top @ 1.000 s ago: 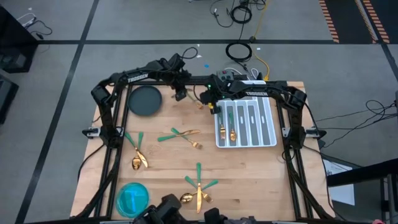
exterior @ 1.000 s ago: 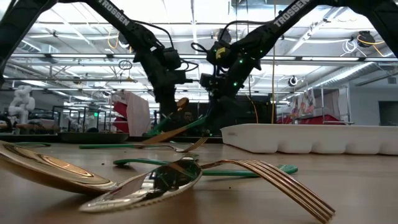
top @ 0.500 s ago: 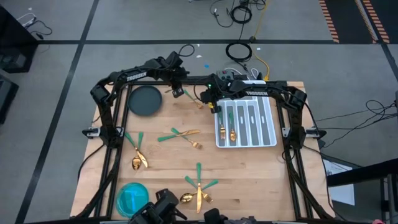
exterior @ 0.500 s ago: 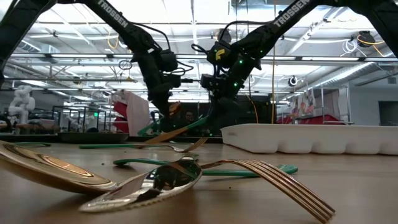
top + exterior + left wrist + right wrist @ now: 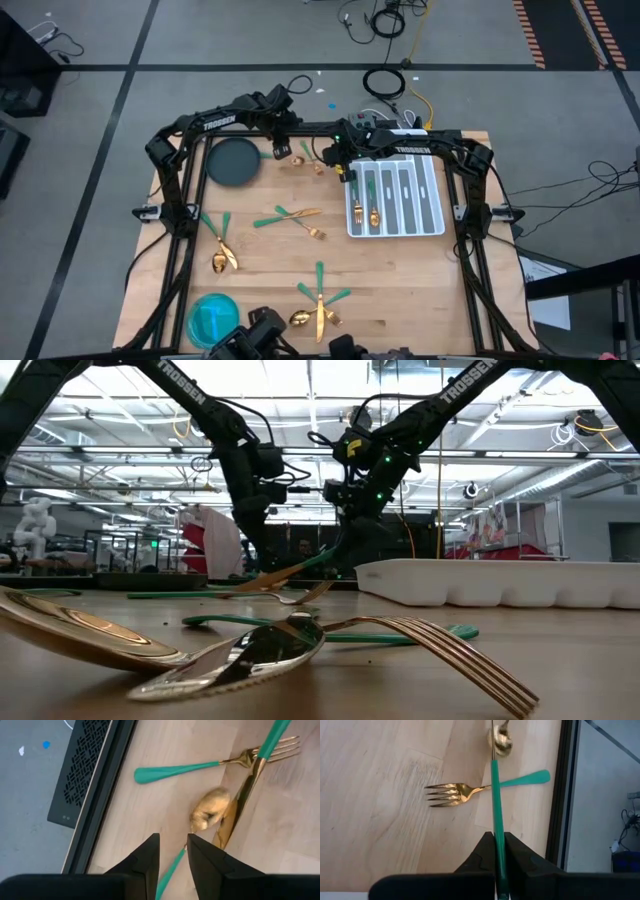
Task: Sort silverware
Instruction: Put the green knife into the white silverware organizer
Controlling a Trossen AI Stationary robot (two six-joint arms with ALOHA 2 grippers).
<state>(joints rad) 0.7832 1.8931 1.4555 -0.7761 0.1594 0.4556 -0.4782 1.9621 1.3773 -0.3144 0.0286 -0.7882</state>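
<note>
now right hand [image 5: 495,851] around knife [image 5: 494,805]

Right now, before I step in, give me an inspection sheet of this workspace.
Surface: wooden table, bare wood between pieces.
Job's things: silverware scattered in clusters; some already in the white tray.
Clutter: dark plate, blue dish.
Hands: left hand open over a spoon; right hand shut on a green-handled utensil, probably a knife.
Cables: coiled cable on the floor behind the table.
Surroundings: grey taped floor, workshop beyond.
</note>
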